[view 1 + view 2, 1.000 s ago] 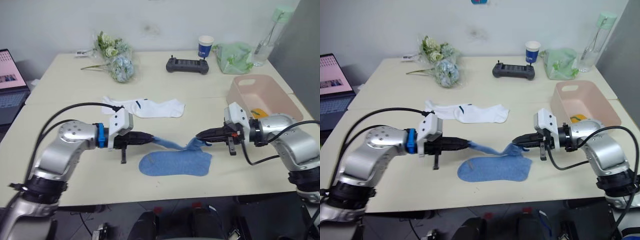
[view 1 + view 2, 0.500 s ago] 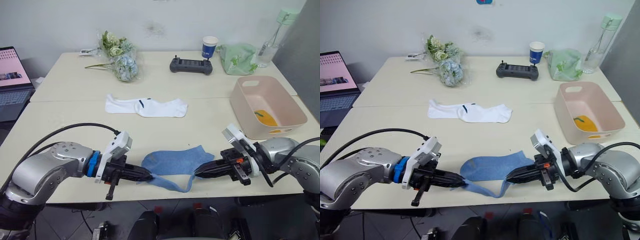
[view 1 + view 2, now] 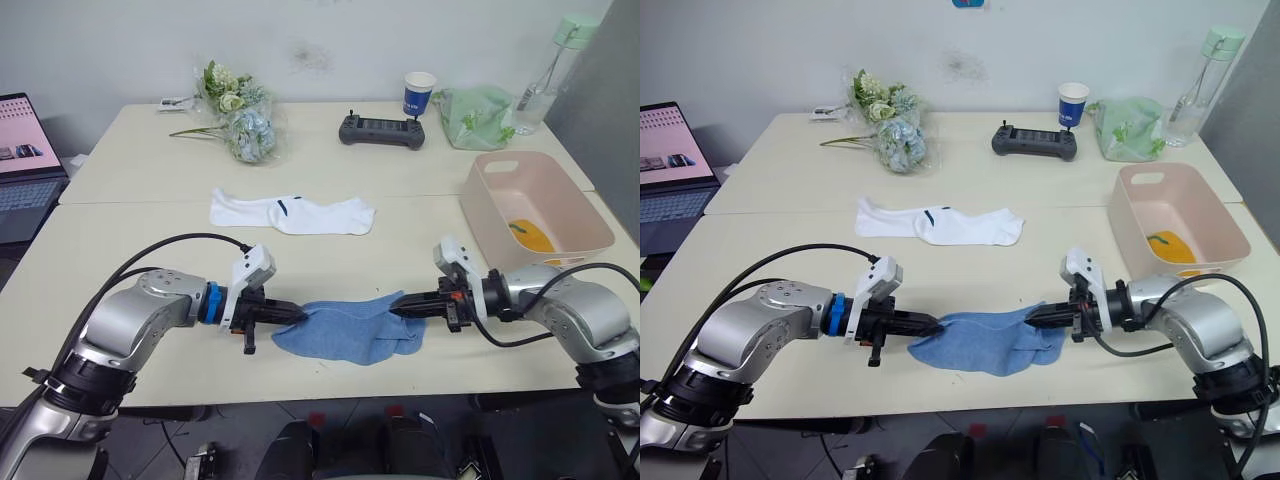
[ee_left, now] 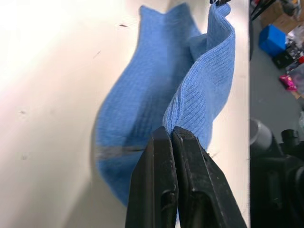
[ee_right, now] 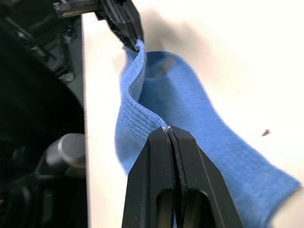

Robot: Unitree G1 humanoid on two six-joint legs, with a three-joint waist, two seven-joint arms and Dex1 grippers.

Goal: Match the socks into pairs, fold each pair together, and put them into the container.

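My left gripper point(image 3: 300, 313) and right gripper point(image 3: 396, 309) fingers clamp opposite ends of the light blue knit socks point(image 3: 350, 330), long axis left-right along the near edge of the cream tabletop point(image 3: 150, 250).

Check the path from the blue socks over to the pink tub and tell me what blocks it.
Nothing visible blocks it. The blue socks, pinched by the left gripper and the right gripper, lie near the table's front edge. The table between them and the pink tub is bare, and the tub's top is open.

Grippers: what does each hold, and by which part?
Both pinch one light blue sock lying on another: left gripper shut on its left edge, right gripper shut on its right edge.
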